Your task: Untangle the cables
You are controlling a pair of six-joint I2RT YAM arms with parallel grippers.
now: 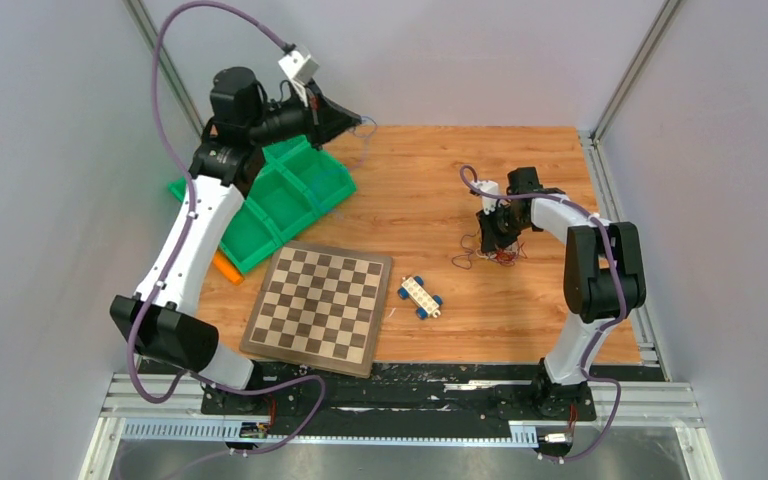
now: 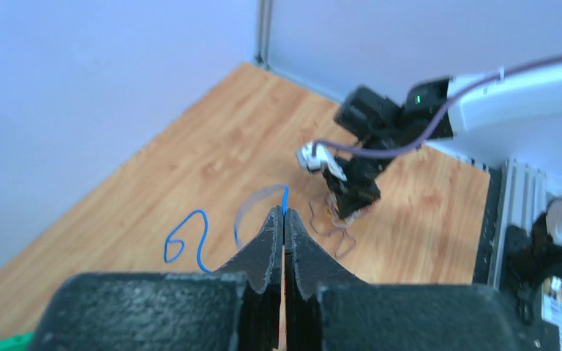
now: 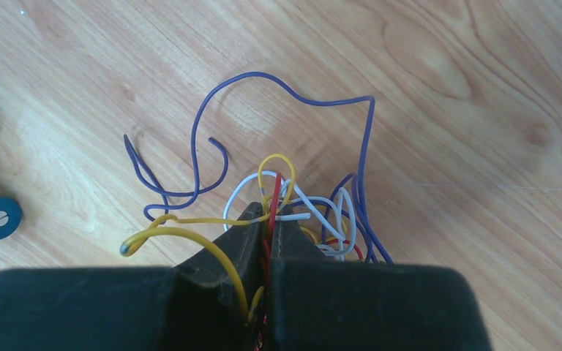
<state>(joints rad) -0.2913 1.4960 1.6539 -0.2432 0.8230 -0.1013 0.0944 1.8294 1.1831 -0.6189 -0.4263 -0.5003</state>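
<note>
Far left, above the green tray (image 1: 290, 195): left gripper (image 1: 360, 121) raised off the table (image 1: 430, 185), thin cable (image 1: 369, 135) trailing from its tip. Right side: right gripper (image 1: 500, 240) lowered onto a small tangle of cables (image 1: 470, 257). Nearer the bases, a chessboard (image 1: 318, 306) and, just beside it, a white toy block (image 1: 420, 296) on blue wheels.

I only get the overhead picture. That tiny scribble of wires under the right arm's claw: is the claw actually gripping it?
Observer: Yes. Its wrist camera shows the right gripper shut on the cables, with a yellow strand and a red strand between the fingers.
Visitor: Any colours loose?
Observer: A purple strand loops free over the wood; white strands curl beside the fingers.
Visitor: And the other arm, by the green tray?
Observer: The left gripper is shut on a blue strand that trails from its tip.
</note>
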